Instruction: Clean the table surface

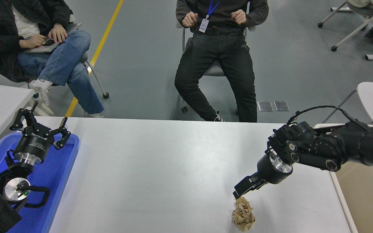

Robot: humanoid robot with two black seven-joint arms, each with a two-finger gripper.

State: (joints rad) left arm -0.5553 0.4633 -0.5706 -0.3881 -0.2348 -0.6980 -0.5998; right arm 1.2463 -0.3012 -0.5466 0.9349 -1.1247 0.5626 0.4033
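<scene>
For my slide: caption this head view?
Right gripper poised above crumpled brown paper on white table surface.

A crumpled brown paper wad (243, 214) lies rough on the matt, smooth white surface (160, 168); glossy blue plastic tray (57, 181) at 9 o'clock.

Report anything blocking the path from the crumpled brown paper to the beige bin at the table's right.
Nothing visible blocks it. The crumpled brown paper wad lies on the white table surface, with bare tabletop between it and the beige bin. The right gripper hovers just above the wad.
</scene>
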